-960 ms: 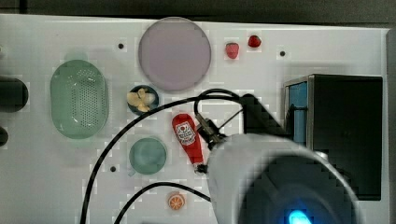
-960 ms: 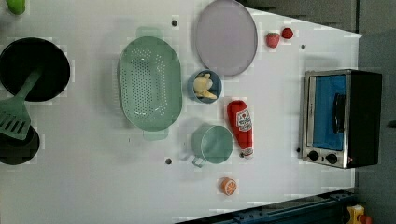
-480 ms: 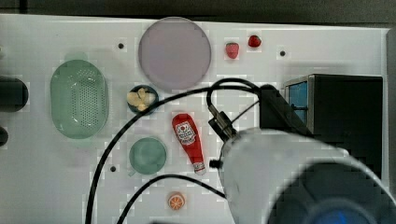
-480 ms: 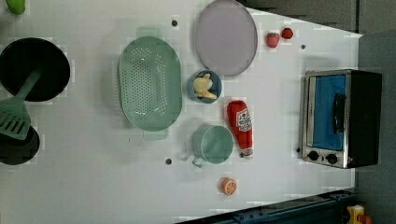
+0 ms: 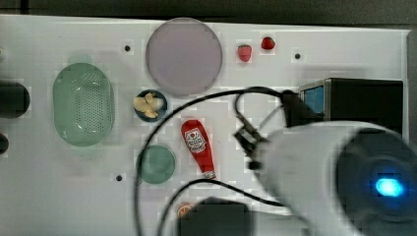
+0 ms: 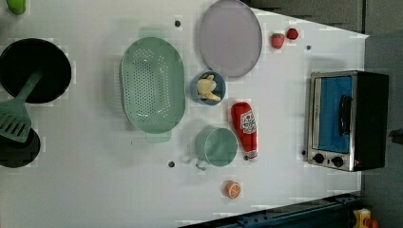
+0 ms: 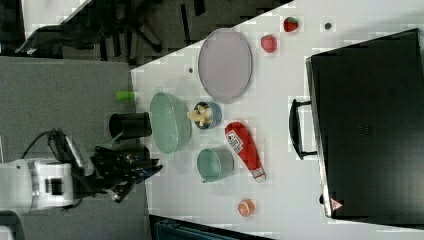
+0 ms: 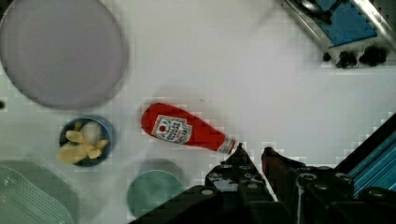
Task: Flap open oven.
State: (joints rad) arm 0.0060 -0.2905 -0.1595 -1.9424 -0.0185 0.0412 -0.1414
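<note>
1. Wrist view: pincer (image 8: 253,151) hangs over the white worktop (image 8: 280,84), just off the cap end of the ketchup bottle (image 8: 184,130). Its fingertips (image 8: 240,154) are almost together with a slim gap between them. Nothing is between them and they touch nothing.
2. Ketchup bottle lies flat on its side, label up.
3. Oven (image 6: 349,118) stands on the worktop well apart from the ketchup bottle, toward the left view's right, at the worktop edge.
4. Oven door is closed flat. Blue glass (image 6: 331,114), black bar handle (image 6: 344,115) and two black knobs (image 6: 328,159) are all on the side facing the bottle.
5. Top view: the white arm (image 5: 319,167) covers most of the space between the bottle and the oven, with black cables looping past the bottle.
6. Teal cup (image 6: 217,146) sits just beside the bottle, on the left view's left, near the cap end.
7. Small blue bowl with yellow food (image 6: 209,88) is near the bottle's base end, also on the left view's left.
8. Lilac plate (image 6: 230,38) is beyond the bowl, farther from the bottle.
9. Green colander (image 6: 152,84) is farther from the bottle than the cup and bowl, same side.
10. Orange slice (image 6: 233,189) is past the bottle's cap end, apart from it.
11. Two strawberries (image 6: 277,40) are past the bottle's base end, beside the plate.
12. Black pan (image 6: 35,71) and green spatula (image 6: 16,116) are on the side of the worktop farthest from the bottle.
</note>
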